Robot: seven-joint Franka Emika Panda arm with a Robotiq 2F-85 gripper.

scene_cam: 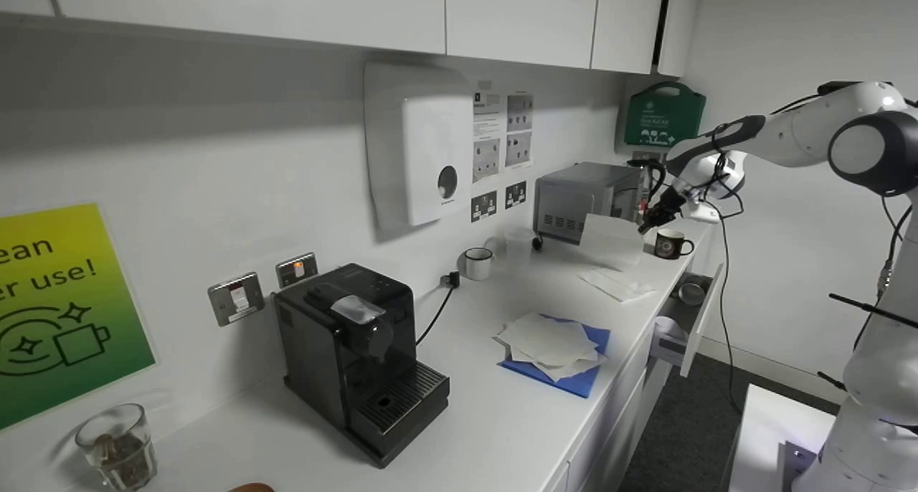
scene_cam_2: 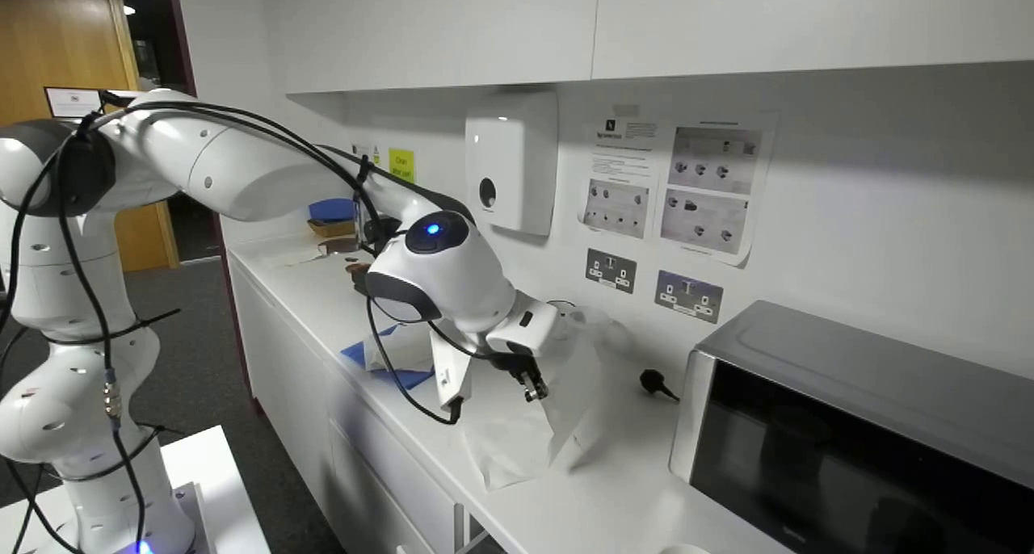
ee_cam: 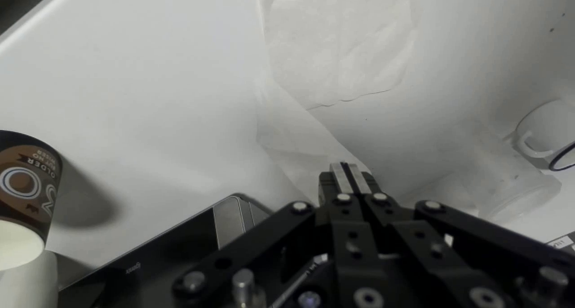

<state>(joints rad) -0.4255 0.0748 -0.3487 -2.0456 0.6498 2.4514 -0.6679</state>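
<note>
Wrist view: clenched gripper [ee_cam: 345, 163] grasps a paper towel [ee_cam: 298, 135] beside the microwave [ee_cam: 179, 258]

The dark mug [ee_cam: 22, 182], in front of the microwave, reads OLDER BUT NO WISER, the letters upside down. Past the microwave in an exterior view, a green case [scene_cam: 663, 115] on the wall [scene_cam: 251, 155] is marked First Aid Kit. Well apart from the microwave, a yellow-and-green poster [scene_cam: 72, 313] bears the cropped words "ean" and "er use!" over a drawn cup. Two notices [scene_cam_2: 614, 178] near the microwave are mostly too small to read.

Held at its upper edge, the thin, off-white towel stands tilted beside the microwave, creased and slightly sheer. Some flat paper [scene_cam: 617, 284] lies on the counter [ee_cam: 157, 97], farther from the microwave; whether both are one sheet, I cannot tell.

The counter stretches from the microwave's front past the dark mug to a straight outer edge, with a drawer [scene_cam: 703, 323] pulled out beneath. On the wall side, near the microwave, stand a see-through plastic container [ee_cam: 503, 178] and a white mug [ee_cam: 546, 130]. Wall cupboards [scene_cam: 523, 19] hang high above the microwave.
</note>
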